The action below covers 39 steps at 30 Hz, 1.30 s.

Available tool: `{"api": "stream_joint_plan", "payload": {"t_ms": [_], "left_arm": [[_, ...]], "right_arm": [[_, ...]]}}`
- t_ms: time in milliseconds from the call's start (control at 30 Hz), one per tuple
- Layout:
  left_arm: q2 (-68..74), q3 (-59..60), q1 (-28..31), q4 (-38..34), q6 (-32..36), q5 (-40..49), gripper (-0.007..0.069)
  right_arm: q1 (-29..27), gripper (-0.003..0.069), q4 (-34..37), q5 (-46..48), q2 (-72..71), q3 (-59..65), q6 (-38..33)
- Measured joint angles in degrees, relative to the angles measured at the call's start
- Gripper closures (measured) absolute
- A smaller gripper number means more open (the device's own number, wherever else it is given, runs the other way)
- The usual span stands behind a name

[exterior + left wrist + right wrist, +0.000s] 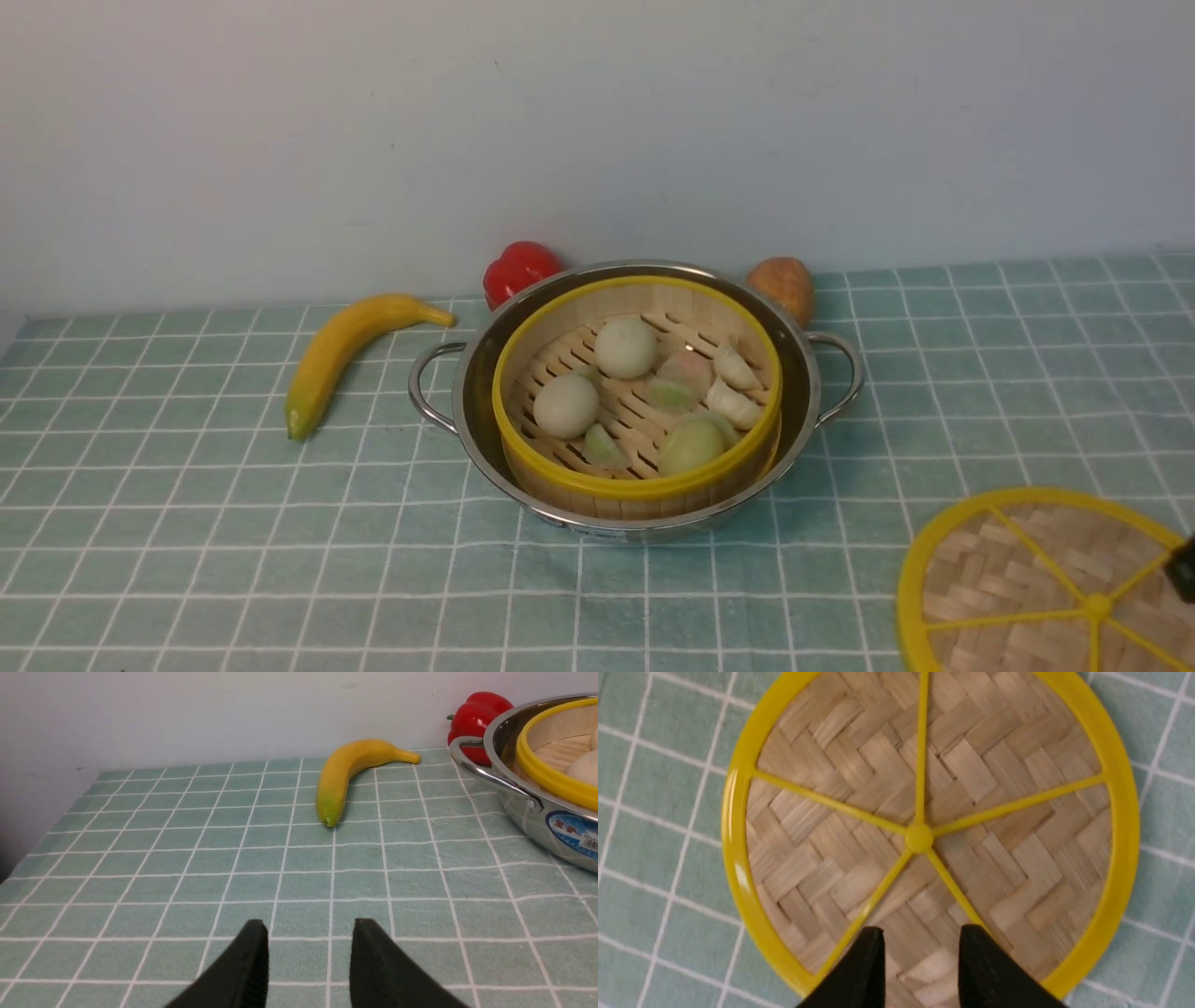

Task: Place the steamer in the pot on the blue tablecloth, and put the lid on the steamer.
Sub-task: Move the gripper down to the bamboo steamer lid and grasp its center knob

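The steamer [644,487], a bamboo basket with a yellow rim and toy buns inside, sits in the shiny pot [474,378] on the blue tablecloth [187,523]. Flat on the cloth at the front right lies the woven lid [1008,569]. My right gripper [920,933] hovers open above the lid [840,774], its tips just short of the centre knob [919,837], with nothing between them. Over bare cloth to the left of the pot [537,812], my left gripper [310,926] is open and empty. Only a dark bit of the right gripper shows at the front view's right edge.
A yellow banana [341,350] lies left of the pot. A red pepper [518,269] and a brown potato-like item [782,285] sit behind the pot, against the pale wall. The pot's loop handles [425,383] stick out on both sides.
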Motion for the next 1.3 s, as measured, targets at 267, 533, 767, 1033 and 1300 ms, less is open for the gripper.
{"api": "stream_joint_plan", "payload": {"t_ms": [267,533,767,1033,1300], "left_arm": [[0.0,0.0,0.0,0.0,0.0,0.0,0.0382],[0.0,0.0,0.0,0.0,0.0,0.0,0.0382],[0.0,0.0,0.0,0.0,0.0,0.0,0.0382],[0.0,0.0,0.0,0.0,0.0,0.0,0.0382],[0.0,0.0,0.0,0.0,0.0,0.0,0.0382]], "right_arm": [[2.8,0.0417,1.5,-4.8,9.2,-1.1,0.0],[9.8,0.0417,-5.0,-3.5,15.7,-6.7,3.7],[10.4,0.0417,-10.0,3.0,18.0,-8.2,10.1],[10.4,0.0417,-10.7,2.7,19.3,-8.2,10.4],[10.4,0.0417,-11.6,0.4,23.6,-8.2,10.9]]}}
